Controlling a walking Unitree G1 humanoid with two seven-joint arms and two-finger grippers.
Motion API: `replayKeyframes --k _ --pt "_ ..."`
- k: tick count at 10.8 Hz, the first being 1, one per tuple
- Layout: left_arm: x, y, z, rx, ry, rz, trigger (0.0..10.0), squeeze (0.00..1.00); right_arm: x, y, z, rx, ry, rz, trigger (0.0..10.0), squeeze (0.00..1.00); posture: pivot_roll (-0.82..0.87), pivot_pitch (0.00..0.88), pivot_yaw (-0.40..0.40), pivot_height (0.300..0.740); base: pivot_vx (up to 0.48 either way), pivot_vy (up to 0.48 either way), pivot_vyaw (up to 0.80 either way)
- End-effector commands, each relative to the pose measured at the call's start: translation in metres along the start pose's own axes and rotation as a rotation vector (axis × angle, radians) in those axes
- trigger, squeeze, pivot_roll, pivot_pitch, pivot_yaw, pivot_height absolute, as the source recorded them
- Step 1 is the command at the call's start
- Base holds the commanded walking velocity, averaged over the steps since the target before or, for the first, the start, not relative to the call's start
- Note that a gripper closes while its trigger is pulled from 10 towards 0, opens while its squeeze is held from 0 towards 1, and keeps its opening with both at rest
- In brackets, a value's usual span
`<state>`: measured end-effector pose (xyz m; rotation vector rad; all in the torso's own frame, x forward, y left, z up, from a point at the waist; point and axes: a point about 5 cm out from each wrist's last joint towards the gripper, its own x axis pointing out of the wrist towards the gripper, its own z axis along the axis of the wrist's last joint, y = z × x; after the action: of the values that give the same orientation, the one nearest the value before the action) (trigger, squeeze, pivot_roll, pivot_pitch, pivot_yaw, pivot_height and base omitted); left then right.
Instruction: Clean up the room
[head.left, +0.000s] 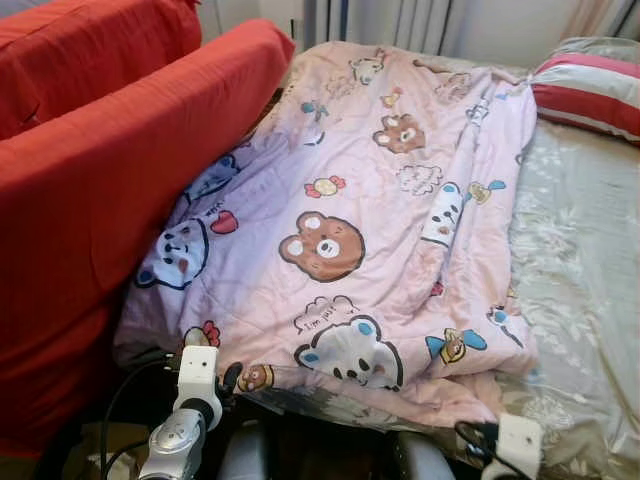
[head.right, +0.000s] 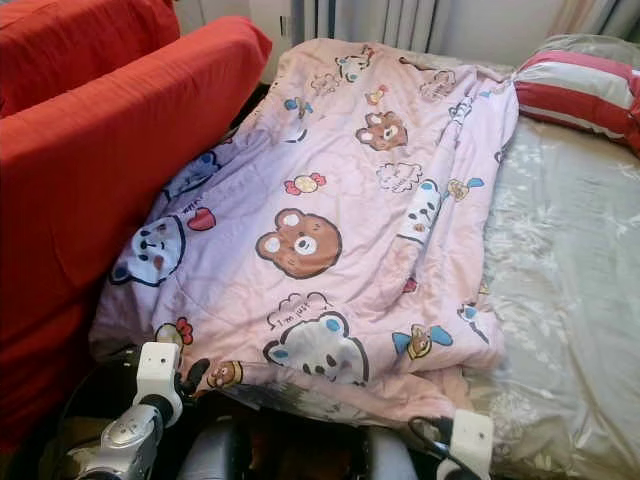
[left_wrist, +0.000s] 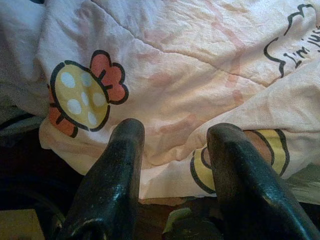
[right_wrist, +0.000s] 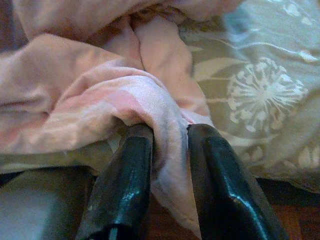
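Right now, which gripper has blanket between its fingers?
The right gripper: a fold of the blanket runs between its fingers. The left gripper is open.

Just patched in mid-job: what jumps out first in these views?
A pink cartoon-bear blanket covers the left part of the bed, its near edge bunched at the foot. The right gripper is closed on a fold of that edge, while the left gripper is open at the blanket's near left corner. A red sofa stands to the left, and a striped pillow lies far right.
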<state>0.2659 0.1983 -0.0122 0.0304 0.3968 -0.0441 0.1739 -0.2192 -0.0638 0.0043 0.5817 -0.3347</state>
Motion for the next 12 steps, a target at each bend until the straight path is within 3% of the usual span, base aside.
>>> replayKeyframes --k 1,3,7,8,9,10,11,12 --pt "-0.004 0.0 -0.01 -0.005 0.046 0.002 10.0 0.0 -0.003 -0.005 -0.004 0.019 -0.003 -0.03 10.0 1.0 0.1 0.139 0.004 0.635 0.0 0.0 0.0" --pt "-0.005 0.0 -0.013 -0.004 0.056 0.0 10.0 0.0 -0.005 -0.005 -0.002 0.046 -0.037 -0.034 10.0 1.0 0.1 0.139 0.005 0.635 0.0 0.0 0.0" --pt "-0.007 0.004 -0.017 -0.005 0.074 0.011 10.0 0.0 -0.007 0.005 0.023 0.076 -0.246 0.013 10.0 1.0 0.1 0.138 0.01 0.635 0.0 0.0 0.0" --pt "-0.007 0.005 -0.017 -0.007 0.076 0.01 10.0 0.0 -0.008 0.008 0.025 0.088 -0.265 0.024 10.0 0.26 0.1 0.138 0.011 0.635 0.0 0.0 0.0" --pt "-0.007 0.005 -0.017 -0.007 0.076 0.01 10.0 0.0 -0.009 0.008 0.024 0.085 -0.258 0.025 10.0 0.09 0.1 0.138 0.011 0.635 0.0 0.0 0.0" --pt "-0.008 0.005 -0.017 -0.009 0.076 0.01 10.0 0.0 -0.01 0.008 0.018 0.079 -0.225 0.024 10.0 0.69 0.1 0.138 0.011 0.635 0.0 0.0 0.0" --pt "-0.008 0.004 -0.018 -0.007 0.079 0.008 10.0 0.0 -0.011 0.003 0.003 0.052 -0.123 -0.005 10.0 1.0 0.1 0.138 0.01 0.635 0.0 0.0 0.0" --pt "-0.008 0.004 -0.019 -0.007 0.082 0.009 10.0 0.0 -0.012 -0.003 -0.009 0.01 -0.036 -0.04 10.0 1.0 0.1 0.14 0.008 0.635 0.0 0.0 0.0"
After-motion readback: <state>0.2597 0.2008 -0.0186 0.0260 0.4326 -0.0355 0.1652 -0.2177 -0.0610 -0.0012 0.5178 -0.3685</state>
